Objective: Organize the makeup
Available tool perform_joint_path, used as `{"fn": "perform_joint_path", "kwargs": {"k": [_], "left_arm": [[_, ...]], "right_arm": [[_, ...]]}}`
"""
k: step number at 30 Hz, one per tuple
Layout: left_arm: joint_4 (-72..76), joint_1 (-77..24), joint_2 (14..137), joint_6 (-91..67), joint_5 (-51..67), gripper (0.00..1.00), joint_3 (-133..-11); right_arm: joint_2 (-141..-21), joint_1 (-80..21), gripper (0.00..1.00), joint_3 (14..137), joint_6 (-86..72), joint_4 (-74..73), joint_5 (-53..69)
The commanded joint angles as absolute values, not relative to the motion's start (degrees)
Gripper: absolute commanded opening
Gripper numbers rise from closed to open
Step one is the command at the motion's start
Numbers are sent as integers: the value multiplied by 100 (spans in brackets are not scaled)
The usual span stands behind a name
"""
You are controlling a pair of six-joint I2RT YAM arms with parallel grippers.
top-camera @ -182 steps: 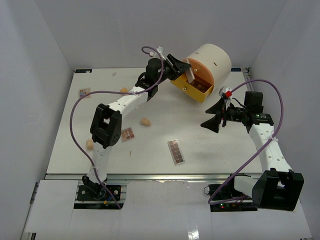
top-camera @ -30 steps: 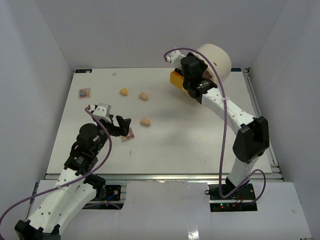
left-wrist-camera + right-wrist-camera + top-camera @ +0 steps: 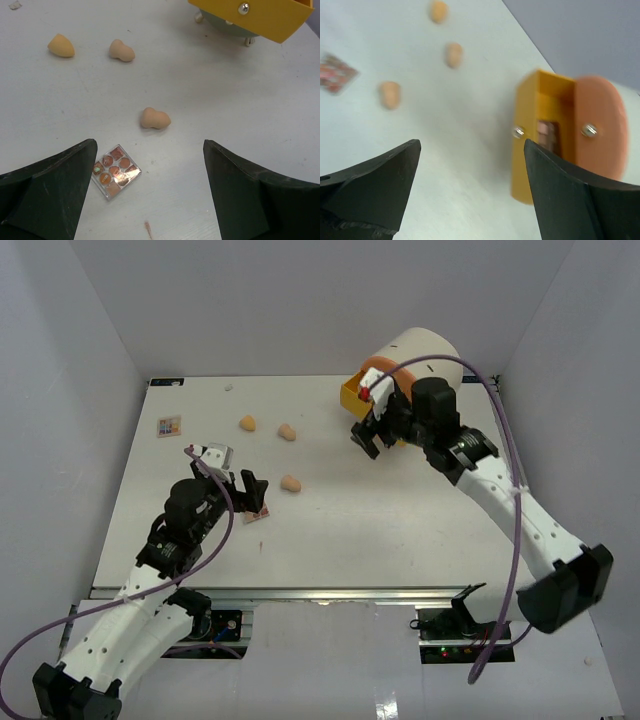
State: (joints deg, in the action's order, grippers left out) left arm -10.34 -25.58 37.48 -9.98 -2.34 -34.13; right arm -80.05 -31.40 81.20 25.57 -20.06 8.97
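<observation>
Table (image 3: pixel 400 530): white, flat and matt; it is carrying everything listed here.
Cylinder (image 3: pixel 430 348): cream and smooth, lying on its side at the far right corner of the table, with its round orange face (image 3: pixel 600 125) pointing toward the middle.
Drawer (image 3: pixel 260 15): a yellow-orange box, standing pulled out of that face; a small round metal knob (image 3: pixel 243 7) is sitting on its front.
Right gripper (image 3: pixel 472 145): its black wedge-shaped fingers (image 3: pixel 370 190) are standing wide apart and gripping nothing; it is hovering over the table just beside the drawer, on the side toward the middle.
Left gripper (image 3: pixel 150 147): its black fingers are spreading fully and holding nothing; it is hovering over the left half of the table, right above one palette.
Palettes: three flat ones, two with pink-brown pans. A square one (image 3: pixel 116 171) in a clear glossy case, with round pans in a grid, is lying askew on the left half of the table, just inside the left gripper's left finger. A second (image 3: pixel 169 426) is lying by the left edge near the far left corner, any print on it too small to read. A third (image 3: pixel 547 134) is lying inside the drawer, blurred.
Sponges: three, peach, matt and soft-looking. Two are lying near each other toward the far edge, left of the middle: an egg-shaped, more orange one (image 3: pixel 61 45) and a waisted one (image 3: pixel 122 50). A third (image 3: pixel 155 118), also waisted, is lying closer to the middle, near the square palette but apart from it.
Mark (image 3: pixel 148 229): a small reddish smear, showing on the table near the square palette, on its near-edge side.
Scrap (image 3: pixel 229 388): a tiny white bit, lying by the far edge.
</observation>
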Motion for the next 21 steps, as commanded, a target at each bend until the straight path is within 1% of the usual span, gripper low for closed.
{"fn": "perform_joint_path", "kwargs": {"k": [1, 3, 6, 9, 14, 21], "left_arm": [[-1161, -2531, 4036, -1182, -33, 98, -3590], [-1415, -2525, 4274, -1456, -50, 98, -3774], [-1982, -2522, 4946, -2029, -219, 98, -4136], [-2669, -2506, 5947, -2566, -337, 98, -4589], [-3344, -2447, 7176, -3365, -826, 98, -5158], [-3081, -2170, 8096, -3632, -639, 98, -5182]], "right_arm": [[-7142, -3130, 90, 6440, 2543, -1804, 3676], [-6744, -2994, 90, 5851, 2857, -1779, 4075], [-6358, -2623, 90, 5196, 3028, -1721, 4703], [-6178, -2154, 90, 4694, 2943, -1484, 5361], [-5975, -1801, 90, 4728, 2869, -1546, 5126], [-5748, -1699, 90, 4682, 2777, -1535, 4998]]}}
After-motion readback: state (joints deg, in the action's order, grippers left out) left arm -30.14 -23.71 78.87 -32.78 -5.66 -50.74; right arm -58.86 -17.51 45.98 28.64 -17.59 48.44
